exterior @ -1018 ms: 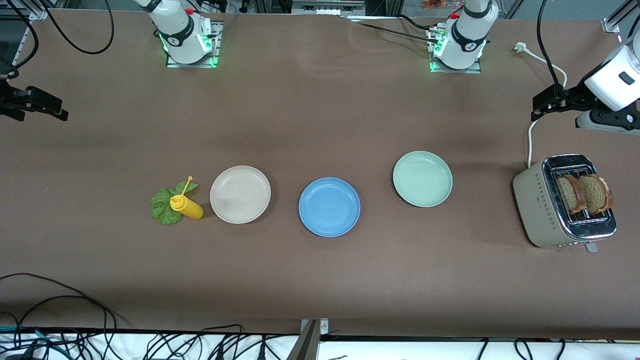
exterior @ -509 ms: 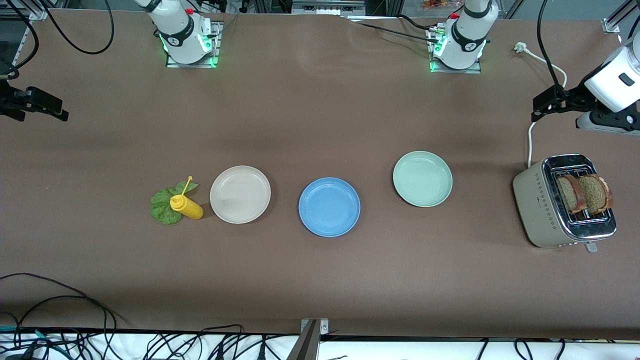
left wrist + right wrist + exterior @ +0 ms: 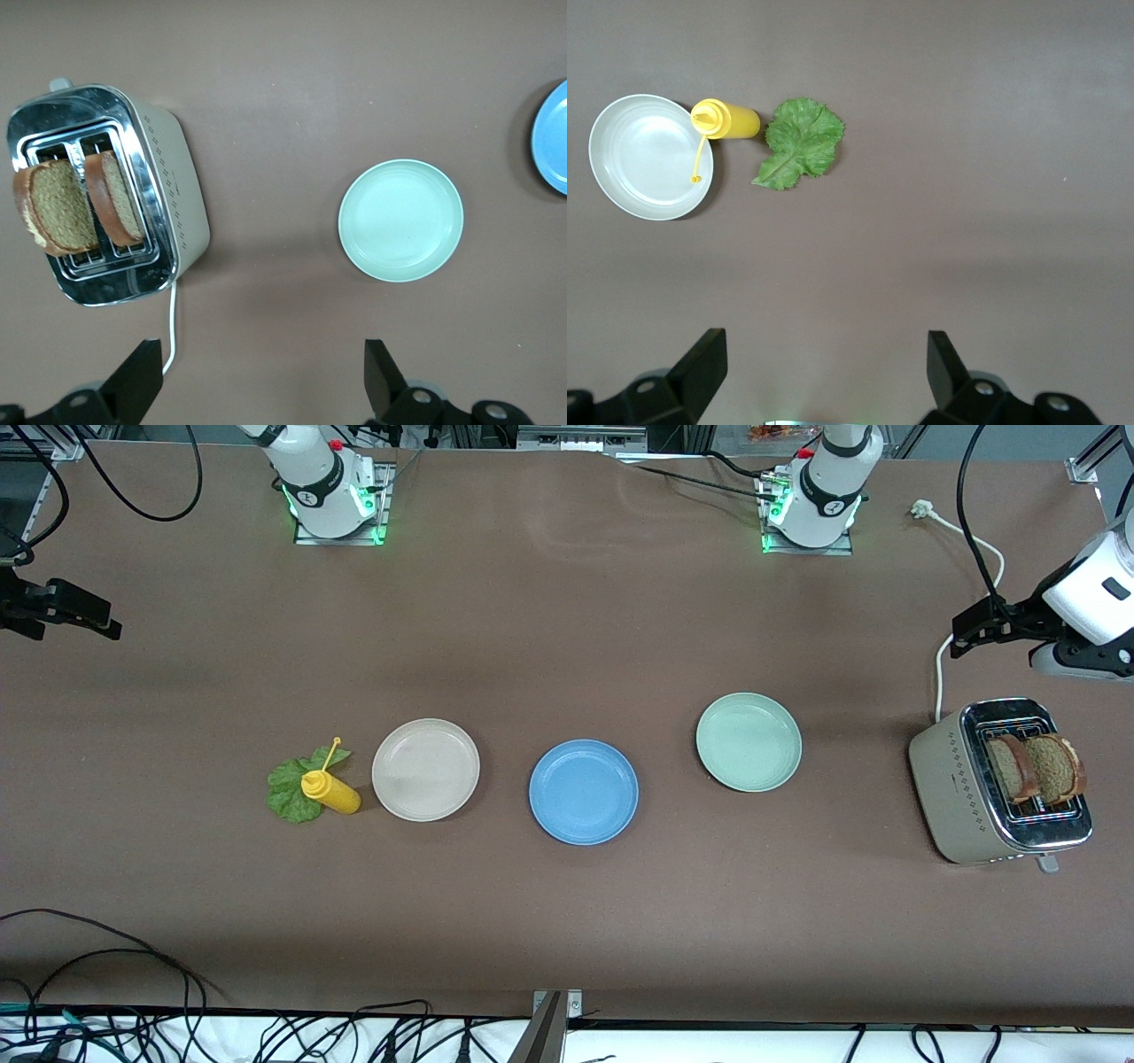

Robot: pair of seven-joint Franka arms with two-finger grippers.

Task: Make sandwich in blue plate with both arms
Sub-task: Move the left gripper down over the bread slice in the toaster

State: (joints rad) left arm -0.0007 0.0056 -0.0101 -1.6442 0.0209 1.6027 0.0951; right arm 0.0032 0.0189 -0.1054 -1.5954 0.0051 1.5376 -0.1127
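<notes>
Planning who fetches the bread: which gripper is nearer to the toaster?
Left. The left gripper hangs open over the table just past the toaster, at the left arm's end. The right gripper, also open, waits at the right arm's end of the table.

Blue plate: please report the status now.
Both grippers open, left gripper near toaster, right gripper at table end. Blue plate bare. Bottle beside lettuce.

Light: bright, even, from overhead.
Shadows: soft, faint beside the round blue plate [image 3: 583,791].
Glare: on the chrome-topped beige toaster [image 3: 1001,781].
Focus: sharp throughout.
</notes>
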